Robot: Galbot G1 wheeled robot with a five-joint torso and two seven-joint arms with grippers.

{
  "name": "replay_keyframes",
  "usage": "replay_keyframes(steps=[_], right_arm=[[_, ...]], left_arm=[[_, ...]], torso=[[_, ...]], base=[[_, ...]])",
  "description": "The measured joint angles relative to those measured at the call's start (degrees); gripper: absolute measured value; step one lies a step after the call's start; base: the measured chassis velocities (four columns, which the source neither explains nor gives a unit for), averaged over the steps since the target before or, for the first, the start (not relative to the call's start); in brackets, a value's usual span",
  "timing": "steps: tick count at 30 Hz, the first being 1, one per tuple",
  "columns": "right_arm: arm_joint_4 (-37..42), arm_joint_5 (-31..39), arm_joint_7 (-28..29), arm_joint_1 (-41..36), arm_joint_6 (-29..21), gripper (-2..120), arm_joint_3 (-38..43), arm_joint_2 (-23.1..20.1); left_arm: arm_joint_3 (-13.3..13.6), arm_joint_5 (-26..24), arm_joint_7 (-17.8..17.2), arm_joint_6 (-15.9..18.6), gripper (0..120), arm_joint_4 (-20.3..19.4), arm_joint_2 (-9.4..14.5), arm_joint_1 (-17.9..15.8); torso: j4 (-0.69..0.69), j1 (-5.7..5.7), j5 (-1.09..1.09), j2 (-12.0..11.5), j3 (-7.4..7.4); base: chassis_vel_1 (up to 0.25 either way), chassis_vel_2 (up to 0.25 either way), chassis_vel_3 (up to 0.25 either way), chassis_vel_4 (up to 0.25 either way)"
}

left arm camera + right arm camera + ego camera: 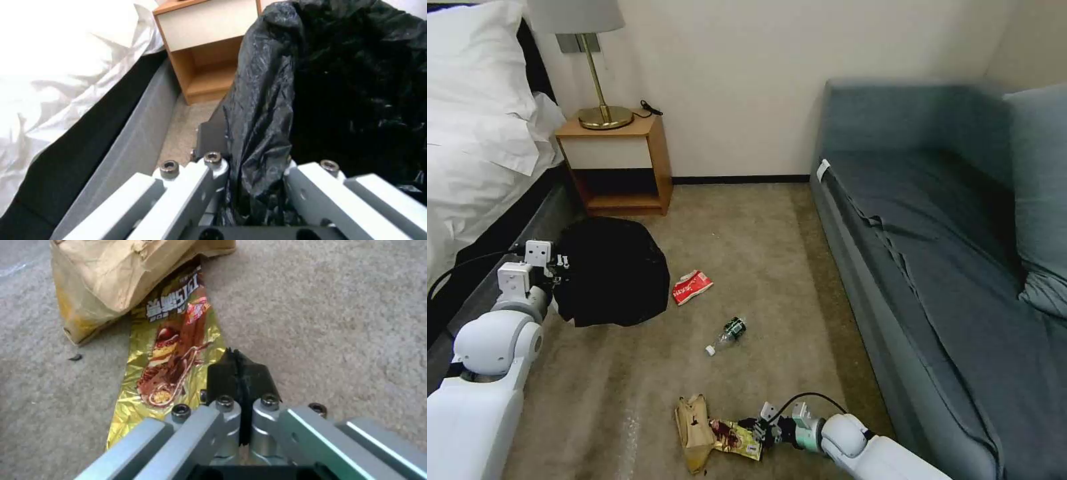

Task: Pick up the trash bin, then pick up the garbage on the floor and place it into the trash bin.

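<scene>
Room: carpeted floor runs as an open lane between the bed and the blue sofa; we place everything by the trash bin.
Bed edge: just left of the trash bin; our left wrist view shows the narrow strip of carpet between them.
Nightstand: behind the bin, against the wall, with a brass lamp on top.
Left gripper: at the bin's left rim; our left wrist view shows its fingers either side of the black liner, clamped on that fold.
Trash bin: liner hides the white shell from our head camera.
Red snack packet: just right of the bin, flat on carpet.
Bottle: right and nearer us, lying on its side.
Brown paper bag: well in front of the bin, touching the yellow snack wrapper.
Right gripper: at the wrapper's right edge; our right wrist view shows the black tips pressed together, and we cannot tell whether they pinch the foil.
Sofa: far right, its front edge bounds the lane.
</scene>
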Motion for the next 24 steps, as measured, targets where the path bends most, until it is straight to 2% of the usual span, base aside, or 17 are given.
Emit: replay_keyframes(steps=[14, 19, 23, 24], right_arm=[[3.6, 0.5, -1.2, -0.5, 0.4, 0, 2.8, -2.9], [3.8, -1.3, -1.6, -0.6, 0.1, 0, 2.7, -4.4], [4.2, -2.9, -2.5, -0.6, -0.2, 13, 2.2, -5.5], [4.2, -2.9, -2.5, -0.6, -0.2, 13, 2.2, -5.5]], left_arm=[[0.2, 0.1, 0.1, -0.1, 4, 1.5, 0.2, -1.2], [0.3, 0.0, 0.4, -0.1, 4, 1.7, 0.5, -1.4], [0.3, 0.1, 0.7, -0.1, 4, 1.7, 0.5, -1.2], [0.3, 0.1, 0.7, -0.1, 4, 1.7, 0.5, -1.2]], torso=[[0.0, 0.0, 0.0, 0.0, 0.0], [0.0, 0.0, 0.01, 0.0, 0.0], [0.0, 0.0, 0.0, 0.0, 0.0], [0.0, 0.0, 0.0, 0.0, 0.0]], base=[[0.0, 0.0, 0.0, 0.0], [0.0, 0.0, 0.0, 0.0], [0.0, 0.0, 0.0, 0.0], [0.0, 0.0, 0.0, 0.0]])
